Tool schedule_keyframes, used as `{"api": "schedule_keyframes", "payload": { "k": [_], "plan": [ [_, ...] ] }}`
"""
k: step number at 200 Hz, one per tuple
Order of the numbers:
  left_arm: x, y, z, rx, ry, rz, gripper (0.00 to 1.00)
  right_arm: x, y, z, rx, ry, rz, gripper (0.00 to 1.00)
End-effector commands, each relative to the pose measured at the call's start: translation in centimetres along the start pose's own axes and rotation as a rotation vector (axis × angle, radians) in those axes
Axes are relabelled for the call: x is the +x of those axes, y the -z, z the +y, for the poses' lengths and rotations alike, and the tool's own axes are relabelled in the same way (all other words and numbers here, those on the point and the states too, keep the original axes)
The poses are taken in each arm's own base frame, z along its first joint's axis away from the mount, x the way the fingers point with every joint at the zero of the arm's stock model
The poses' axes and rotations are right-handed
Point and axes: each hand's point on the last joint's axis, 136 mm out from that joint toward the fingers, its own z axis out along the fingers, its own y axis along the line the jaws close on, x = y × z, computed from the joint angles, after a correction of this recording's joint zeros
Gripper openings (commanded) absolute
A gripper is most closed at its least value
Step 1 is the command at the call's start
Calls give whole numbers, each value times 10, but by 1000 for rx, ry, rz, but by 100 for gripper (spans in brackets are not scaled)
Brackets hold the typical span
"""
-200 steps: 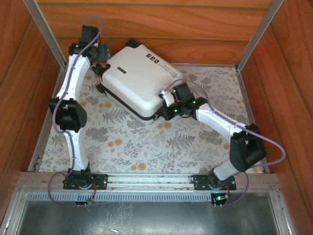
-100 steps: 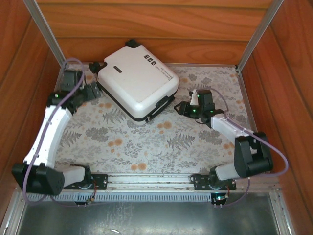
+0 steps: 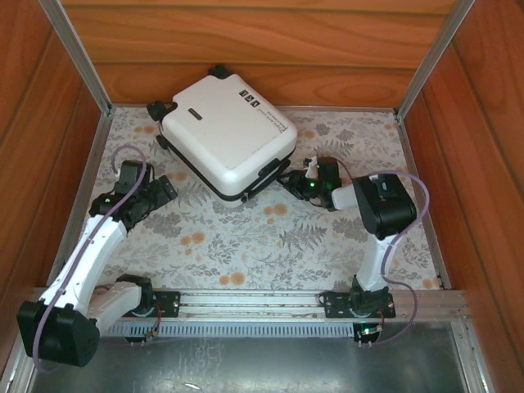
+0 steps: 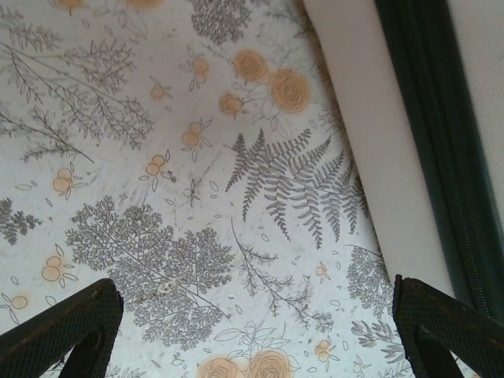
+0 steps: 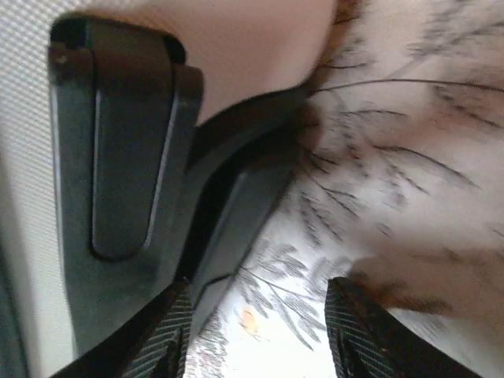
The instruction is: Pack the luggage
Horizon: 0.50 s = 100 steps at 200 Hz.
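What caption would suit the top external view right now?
Closed white suitcase lies on the floral table cover, left gripper open nearby, right gripper open by its black handle.

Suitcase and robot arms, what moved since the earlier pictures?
The left pincer pulled back from the far corner of the suitcase toward its base and now hangs open over the flowery mat. The right pincer backed off the suitcase's near corner, then crept back beside the black handle, open, holding nothing. The suitcase stayed shut, about where it was.
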Motion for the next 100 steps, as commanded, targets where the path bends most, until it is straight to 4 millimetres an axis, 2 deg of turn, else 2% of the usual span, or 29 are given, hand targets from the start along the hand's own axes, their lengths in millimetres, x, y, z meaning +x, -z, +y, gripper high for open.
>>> {"api": "schedule_keyframes", "payload": {
  "k": [1, 18, 37, 48, 67, 100],
  "plan": [
    [-7, -5, -14, 52, 38, -20, 93, -20, -7, 37, -138, 62, -31, 45],
    [-10, -17, -15, 45, 50, -22, 92, -16, -13, 39, -124, 87, -12, 29],
    [-17, -30, -22, 44, 50, -20, 91, -10, -15, 41, -99, 120, -2, 24],
    [-20, -39, -25, 38, 48, -3, 90, -6, -12, 45, -97, 140, 7, 26],
    [-21, -50, -33, 42, 42, 37, 90, 2, -1, 41, -45, 159, 7, 33],
    [-20, -54, -32, 39, 32, 42, 89, 18, 21, 38, 5, 225, 4, 44]
  ]
}}
